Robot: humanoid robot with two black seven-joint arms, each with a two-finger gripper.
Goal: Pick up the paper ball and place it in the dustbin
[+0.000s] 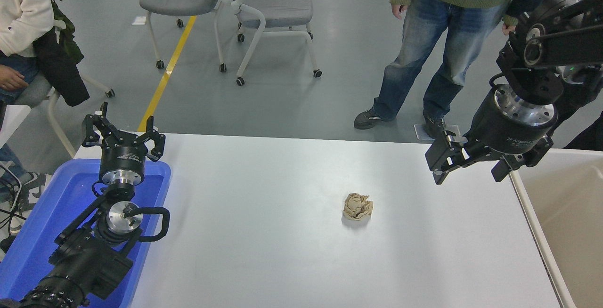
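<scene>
The paper ball point(357, 206), a crumpled tan-brown wad, lies alone on the white table point(259, 232), right of centre. The dustbin point(567, 218), a cream-beige bin with a pale rim, stands off the table's right edge. My right gripper point(467, 177) hangs open and empty above the table's far right corner, up and to the right of the ball and just left of the bin's rim. My left gripper point(123, 131) is open and empty, parked at the lower left over the blue tub.
A bright blue tub point(52, 214) sits at the table's left edge under my left arm. A person in jeans point(424, 63) stands at the far side near my right arm. Another person sits at the far left. Two grey chairs point(235, 2) stand behind.
</scene>
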